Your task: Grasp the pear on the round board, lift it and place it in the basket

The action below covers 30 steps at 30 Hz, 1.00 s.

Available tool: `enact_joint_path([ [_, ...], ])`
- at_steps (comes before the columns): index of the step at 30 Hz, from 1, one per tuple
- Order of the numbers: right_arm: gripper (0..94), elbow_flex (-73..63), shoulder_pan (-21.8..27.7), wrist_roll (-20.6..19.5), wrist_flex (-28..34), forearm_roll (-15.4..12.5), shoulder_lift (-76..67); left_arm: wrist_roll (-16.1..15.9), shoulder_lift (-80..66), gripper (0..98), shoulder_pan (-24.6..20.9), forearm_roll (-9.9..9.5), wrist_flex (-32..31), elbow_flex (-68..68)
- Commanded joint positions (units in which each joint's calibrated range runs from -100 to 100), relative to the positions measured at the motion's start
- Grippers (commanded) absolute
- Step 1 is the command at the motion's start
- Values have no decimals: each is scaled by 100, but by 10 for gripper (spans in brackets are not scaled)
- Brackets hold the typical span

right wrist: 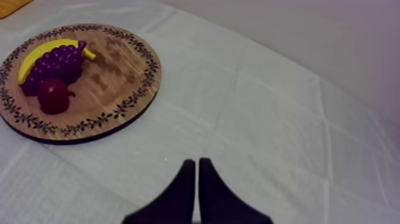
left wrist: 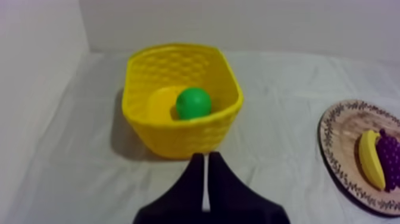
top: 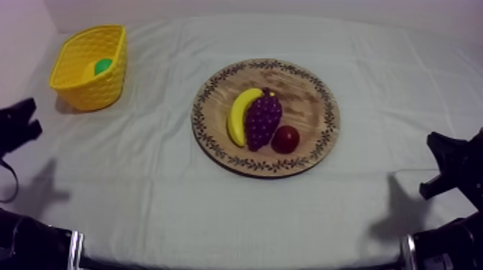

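Pear (top: 103, 66): green, lying inside the yellow basket (top: 92, 93) near its right-hand wall.
Yellow basket: upper left of the top view, standing on the cloth (top: 158, 194), well apart from the board.
Wooden board (top: 309, 97): centre of the top view; it carries a banana (top: 238, 115), a bunch of grapes (top: 263, 118) touching the banana, and a small red fruit (top: 285, 138) just beside the grapes.
Left gripper (left wrist: 205, 156): fingers pressed together in a narrow wedge, holding nothing, pointed at the basket's near wall and apart from it.
Right gripper (right wrist: 195, 161): fingers together in a narrow wedge, empty, over bare cloth, apart from the board.
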Motion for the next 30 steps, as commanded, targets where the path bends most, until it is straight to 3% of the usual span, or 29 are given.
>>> enact_joint_path([
  [1,3,-1,-2,1,0,0,-1,139,-767,0,39,-86,0,946],
  [5,3,-1,-2,1,0,0,-1,37,-1310,0,120,-116,106,1196],
  [10,3,-1,-2,1,0,0,-1,-310,-1738,0,186,52,105,1298],
  [19,3,-1,-2,1,0,0,-1,681,-1829,0,196,106,23,1339],
  [30,3,-1,-2,1,0,0,-1,698,-1832,0,196,109,20,1341],
])
